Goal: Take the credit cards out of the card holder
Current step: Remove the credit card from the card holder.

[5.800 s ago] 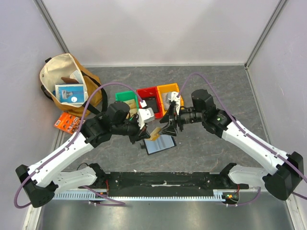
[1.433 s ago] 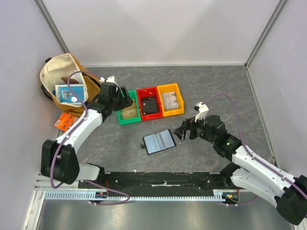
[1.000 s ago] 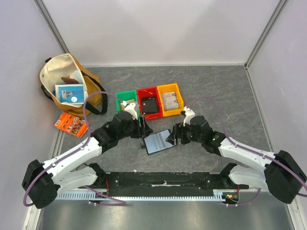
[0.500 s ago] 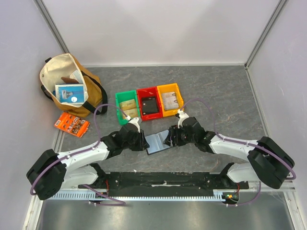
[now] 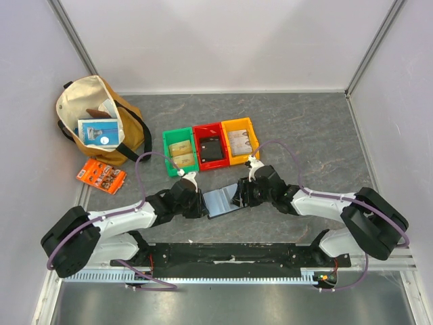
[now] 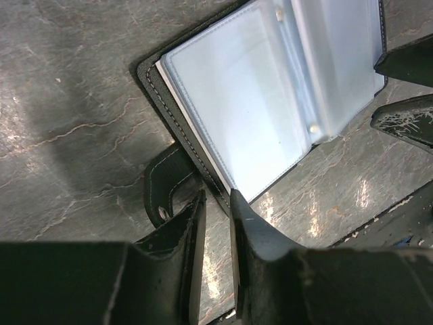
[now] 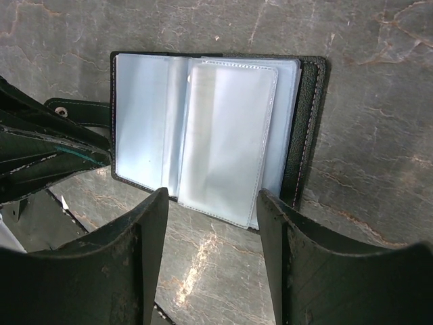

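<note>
A lab test cell — plain white walls (image 5: 223,40) boxing a grey tabletop (image 5: 304,122).

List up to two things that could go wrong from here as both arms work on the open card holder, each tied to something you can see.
1. The left gripper has its jaws nearly together at the rim of the card holder, right beside the snap strap. It may catch the strap instead, letting the holder swing or slide.
2. The right gripper stands open astride a loose clear sleeve in which no card shows. Closing may pinch and crease the plastic alone.
</note>
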Controlling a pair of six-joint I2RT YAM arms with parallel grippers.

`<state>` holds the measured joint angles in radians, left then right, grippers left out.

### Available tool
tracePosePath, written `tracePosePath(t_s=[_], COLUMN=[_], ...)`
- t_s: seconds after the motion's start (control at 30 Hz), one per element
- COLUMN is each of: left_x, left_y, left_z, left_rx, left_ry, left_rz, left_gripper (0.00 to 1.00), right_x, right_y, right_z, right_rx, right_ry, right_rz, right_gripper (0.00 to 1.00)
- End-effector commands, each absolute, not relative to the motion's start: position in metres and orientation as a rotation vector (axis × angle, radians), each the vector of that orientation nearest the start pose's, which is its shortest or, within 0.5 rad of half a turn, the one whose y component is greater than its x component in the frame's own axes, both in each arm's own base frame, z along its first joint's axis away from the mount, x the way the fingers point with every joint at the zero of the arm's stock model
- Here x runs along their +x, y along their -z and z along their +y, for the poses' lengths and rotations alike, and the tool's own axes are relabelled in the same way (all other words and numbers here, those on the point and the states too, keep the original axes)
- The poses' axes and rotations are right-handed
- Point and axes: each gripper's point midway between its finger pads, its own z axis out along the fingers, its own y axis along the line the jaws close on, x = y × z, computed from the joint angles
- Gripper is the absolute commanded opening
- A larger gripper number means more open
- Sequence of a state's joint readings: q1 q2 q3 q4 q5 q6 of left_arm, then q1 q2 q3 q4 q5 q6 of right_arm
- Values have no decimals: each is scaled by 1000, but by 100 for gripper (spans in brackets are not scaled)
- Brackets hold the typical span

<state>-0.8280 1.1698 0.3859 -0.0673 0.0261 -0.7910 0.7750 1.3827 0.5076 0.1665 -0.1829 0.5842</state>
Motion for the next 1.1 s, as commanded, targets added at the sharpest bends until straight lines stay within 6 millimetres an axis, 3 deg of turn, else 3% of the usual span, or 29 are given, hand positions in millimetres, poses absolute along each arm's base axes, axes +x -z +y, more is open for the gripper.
tracePosePath(t_s=[0.0,0.33,0.67,1.07], left_x=[166,165,166,164], left_y=[-21,-20,-23,-21], left_z=[-230,-238,-236,-238], left_rx=[21,40,24,36], left_ry=[738,770,768,764], left_rz=[2541,2540,2524,2536], left_gripper=[26,24,24,24], right_x=[207,209,221,217], right_y=[-53,-60,-74,-48], right_z=[287,296,272,271], right_rx=[-344,-359,-315,-322], right_ry=[-948,-989,-821,-805], right_rz=[2355,2337,2304,2365], right_gripper=[60,56,56,56])
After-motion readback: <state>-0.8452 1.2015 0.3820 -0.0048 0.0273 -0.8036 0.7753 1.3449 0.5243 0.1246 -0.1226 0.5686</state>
